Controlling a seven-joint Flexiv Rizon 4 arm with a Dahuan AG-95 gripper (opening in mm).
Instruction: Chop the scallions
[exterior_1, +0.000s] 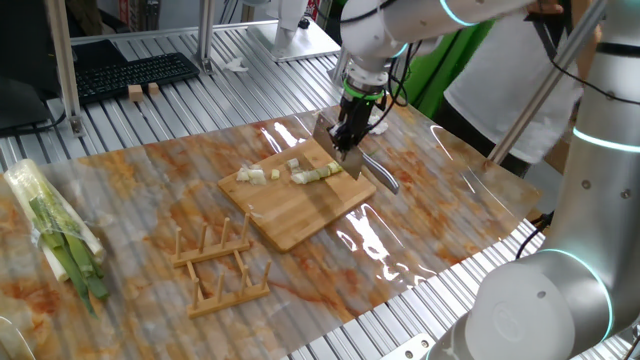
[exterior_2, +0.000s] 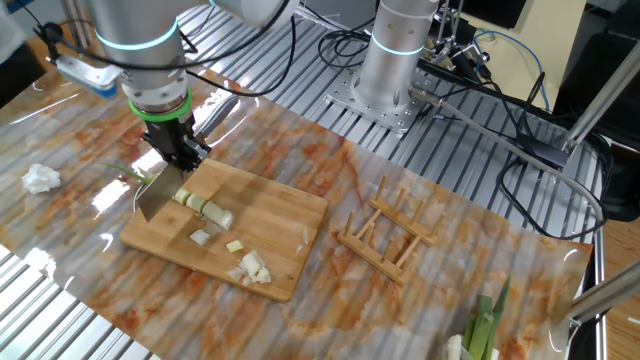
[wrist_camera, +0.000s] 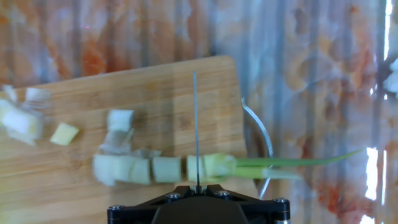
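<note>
I am mid-chop: my claw (exterior_2: 183, 150) is clamped on the knife (exterior_2: 152, 195), its blade standing across the scallion (wrist_camera: 217, 167) on the cutting board (exterior_2: 280, 215). Cut chunks (wrist_camera: 127, 168) lie in a row just beside the blade, others scattered further along the board. The green tail (wrist_camera: 298, 163) hangs off the board's edge. The blade seems to be down in the stalk, though the edge-on hand view leaves that unsure. Next I would lift, shift toward the green end, and press down again.
</note>
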